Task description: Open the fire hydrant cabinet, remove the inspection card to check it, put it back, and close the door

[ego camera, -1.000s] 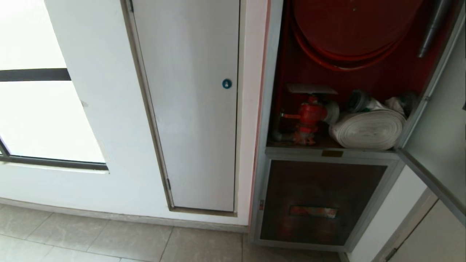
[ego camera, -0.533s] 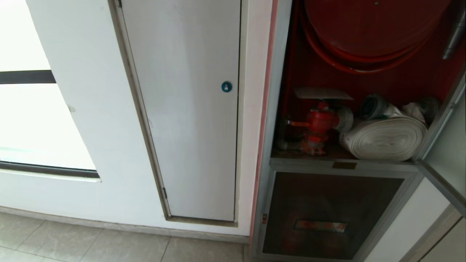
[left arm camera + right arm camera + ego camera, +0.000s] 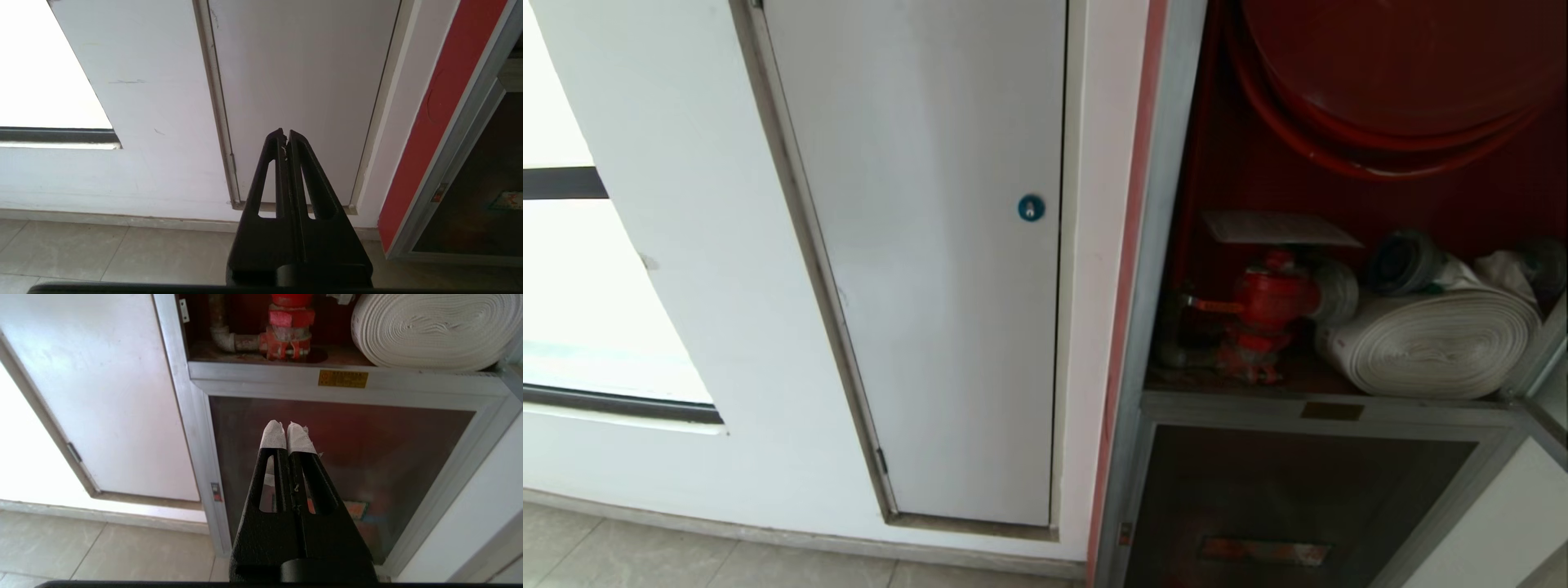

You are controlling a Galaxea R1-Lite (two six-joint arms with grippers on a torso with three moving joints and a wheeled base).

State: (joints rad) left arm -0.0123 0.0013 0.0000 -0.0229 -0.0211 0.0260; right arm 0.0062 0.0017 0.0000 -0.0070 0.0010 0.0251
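The fire hydrant cabinet (image 3: 1168,245) stands open at the right, showing its red interior. Inside it are a red hydrant valve (image 3: 1270,314) and a white rolled hose (image 3: 1429,343). The white inspection card (image 3: 1278,229) lies flat on top of the valve. Of the door (image 3: 1550,384), only a lower corner shows, swung out at the far right edge. Neither arm appears in the head view. My right gripper (image 3: 287,428) is shut and empty, its taped tips facing the cabinet's lower glass panel (image 3: 347,457). My left gripper (image 3: 286,132) is shut and empty, facing a white door (image 3: 302,81).
A plain white door (image 3: 931,286) with a small round blue lock (image 3: 1030,207) is set in the wall left of the cabinet. Further left is a bright window (image 3: 572,310). A red hose reel (image 3: 1405,73) fills the cabinet's top. Grey floor tiles (image 3: 102,253) run along the wall.
The whole head view has shifted: wall and cabinet look larger and sit lower and further right, so the camera has come nearer. Less of the open door shows.
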